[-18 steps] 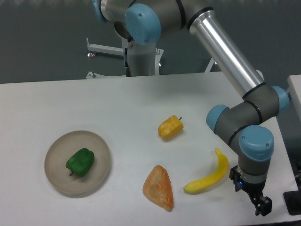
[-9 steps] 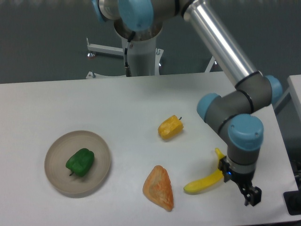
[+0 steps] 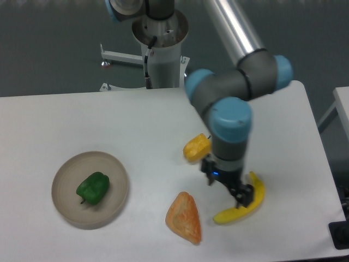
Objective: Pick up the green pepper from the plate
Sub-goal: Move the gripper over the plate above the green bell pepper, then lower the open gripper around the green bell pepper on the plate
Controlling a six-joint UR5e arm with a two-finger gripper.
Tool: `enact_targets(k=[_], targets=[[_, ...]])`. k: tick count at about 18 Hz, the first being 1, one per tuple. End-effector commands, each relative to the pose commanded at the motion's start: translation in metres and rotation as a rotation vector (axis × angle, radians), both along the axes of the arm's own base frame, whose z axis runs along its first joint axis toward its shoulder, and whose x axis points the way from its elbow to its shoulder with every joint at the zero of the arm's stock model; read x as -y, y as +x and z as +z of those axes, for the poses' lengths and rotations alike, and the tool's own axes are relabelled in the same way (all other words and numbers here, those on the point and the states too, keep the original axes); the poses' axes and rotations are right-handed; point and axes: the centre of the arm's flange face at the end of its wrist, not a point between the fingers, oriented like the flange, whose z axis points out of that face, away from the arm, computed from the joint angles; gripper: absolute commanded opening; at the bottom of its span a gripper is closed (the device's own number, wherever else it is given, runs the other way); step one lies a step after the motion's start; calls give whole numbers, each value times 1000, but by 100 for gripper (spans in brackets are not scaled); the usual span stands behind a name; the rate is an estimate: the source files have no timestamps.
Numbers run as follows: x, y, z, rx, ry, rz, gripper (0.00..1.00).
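Observation:
The green pepper point(image 3: 93, 188) lies on the round beige-grey plate point(image 3: 68, 172) at the left of the white table. My gripper point(image 3: 243, 197) hangs far to the right of the plate, high over the table above the banana point(image 3: 256, 202). Its fingers are dark and apart, and they are open. It holds nothing that I can see.
A yellow-orange pepper point(image 3: 196, 147) lies just left of the arm's wrist. An orange triangular pastry point(image 3: 185, 217) lies at the front centre. The arm's base column point(image 3: 161, 54) stands at the back edge of the table.
The arm has swung left from the table's right front corner, and the gripper has moved from right of the banana to above it, nearer the table's middle. The objects have not moved.

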Motion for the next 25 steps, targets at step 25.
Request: enact_targets(k=[25], targets=[[-23, 194, -86, 283, 58, 169, 100]])
